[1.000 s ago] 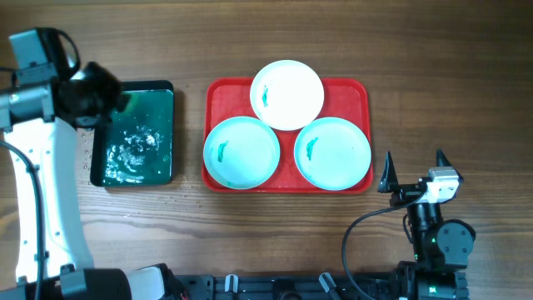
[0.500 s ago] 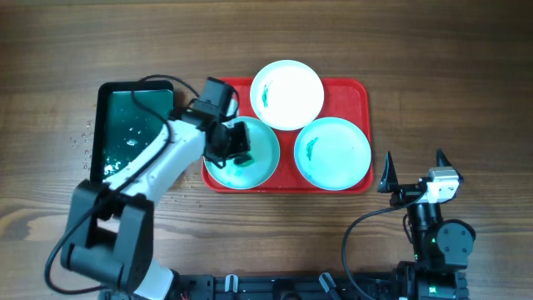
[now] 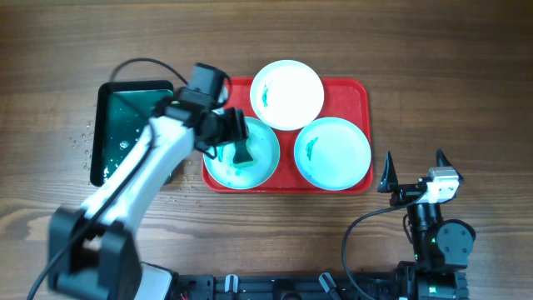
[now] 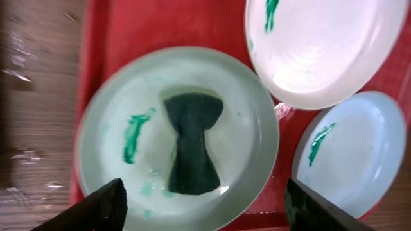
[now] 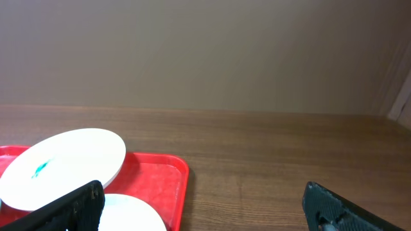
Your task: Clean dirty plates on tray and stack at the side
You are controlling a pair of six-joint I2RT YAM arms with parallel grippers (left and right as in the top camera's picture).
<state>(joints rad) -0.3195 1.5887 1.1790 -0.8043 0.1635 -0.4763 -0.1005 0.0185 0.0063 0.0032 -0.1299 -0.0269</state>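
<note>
Progress early: L pincer (image 3: pixel 235 137) spread over left aqua plate (image 4: pixel 241 138) on red tray (image 3: pixel 360 92) mid worktop (image 3: pixel 433 50), sponge (image 4: pixel 191 151) lying loose, smear (image 4: pixel 133 136) unwiped; white plate (image 3: pixel 287 94) & right aqua plate (image 3: pixel 332 153) dirty too, none stacked; R pincer (image 3: pixel 414 160) spread, front-right corner.

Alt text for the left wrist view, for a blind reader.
A dark green sponge lies on a pale aqua plate with a teal smear, under the open left tool. The plate sits on a red tray beside a white plate and a second aqua plate.
</note>
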